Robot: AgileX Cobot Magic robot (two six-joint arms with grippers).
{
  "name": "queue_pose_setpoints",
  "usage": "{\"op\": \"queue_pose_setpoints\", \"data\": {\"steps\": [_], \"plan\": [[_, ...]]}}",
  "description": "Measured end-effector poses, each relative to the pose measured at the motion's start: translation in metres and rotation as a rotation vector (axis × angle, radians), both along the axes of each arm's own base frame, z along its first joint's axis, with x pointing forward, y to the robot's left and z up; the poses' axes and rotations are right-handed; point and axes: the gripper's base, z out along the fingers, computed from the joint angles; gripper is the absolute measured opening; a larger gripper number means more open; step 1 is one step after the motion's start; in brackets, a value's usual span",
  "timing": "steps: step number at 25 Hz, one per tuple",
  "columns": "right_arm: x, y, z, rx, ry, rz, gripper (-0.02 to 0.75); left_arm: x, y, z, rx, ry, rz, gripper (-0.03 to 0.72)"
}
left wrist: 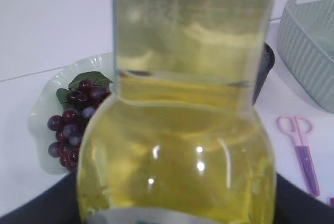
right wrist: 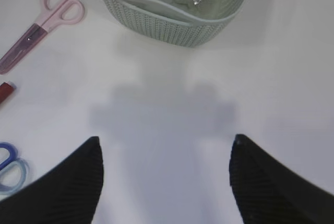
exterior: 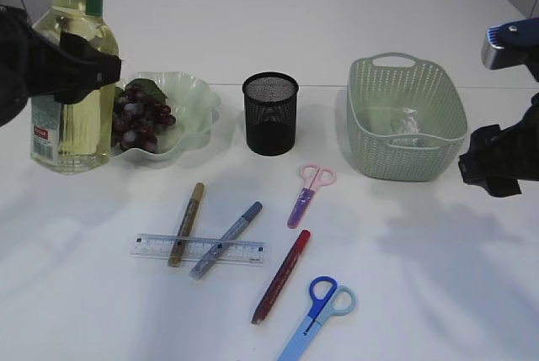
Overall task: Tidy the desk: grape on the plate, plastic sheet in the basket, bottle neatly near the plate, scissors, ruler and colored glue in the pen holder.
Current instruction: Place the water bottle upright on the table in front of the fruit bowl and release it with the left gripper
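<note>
My left gripper (exterior: 80,75) is shut on a bottle (exterior: 72,66) of yellow liquid, upright left of the pale green plate (exterior: 198,96); the bottle fills the left wrist view (left wrist: 182,130). Dark grapes (exterior: 139,121) lie on the plate. My right gripper (right wrist: 164,151) is open and empty, right of the green basket (exterior: 406,117), which holds the crumpled plastic sheet (exterior: 408,124). The black mesh pen holder (exterior: 270,113) stands mid-table. In front lie pink scissors (exterior: 310,193), blue scissors (exterior: 320,310), a clear ruler (exterior: 244,251), and gold (exterior: 187,220), blue-grey (exterior: 229,237) and red (exterior: 282,277) glue pens.
The white table's front right part (exterior: 438,277) is bare. The basket (right wrist: 172,23) and the pink scissors (right wrist: 42,28) also show in the right wrist view, ahead of the open jaws.
</note>
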Motion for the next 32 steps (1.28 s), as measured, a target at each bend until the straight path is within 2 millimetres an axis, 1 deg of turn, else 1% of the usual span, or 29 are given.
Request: {"op": "queue_pose_setpoints", "data": {"steps": [5, 8, 16, 23, 26, 32], "plan": [[0.0, 0.0, -0.002, 0.003, -0.014, 0.01, 0.583, 0.005, 0.02, -0.007, -0.052, -0.024, 0.055, 0.441], [-0.001, 0.001, -0.001, 0.015, -0.047, 0.024, 0.583, 0.006, 0.026, -0.009, -0.077, -0.052, 0.06, 0.441], [-0.018, -0.003, 0.002, 0.022, -0.192, 0.107, 0.583, -0.001, 0.04, -0.026, -0.164, -0.129, 0.057, 0.441], [-0.028, -0.003, -0.004, 0.003, -0.314, 0.224, 0.583, 0.001, 0.042, -0.046, -0.157, -0.112, 0.058, 0.441], [-0.029, -0.003, -0.006, -0.031, -0.326, 0.258, 0.583, 0.002, 0.042, -0.047, -0.156, -0.11, 0.057, 0.441], [-0.028, -0.003, -0.006, -0.042, -0.333, 0.268, 0.583, 0.002, 0.042, -0.047, -0.159, -0.116, 0.055, 0.441]]}}
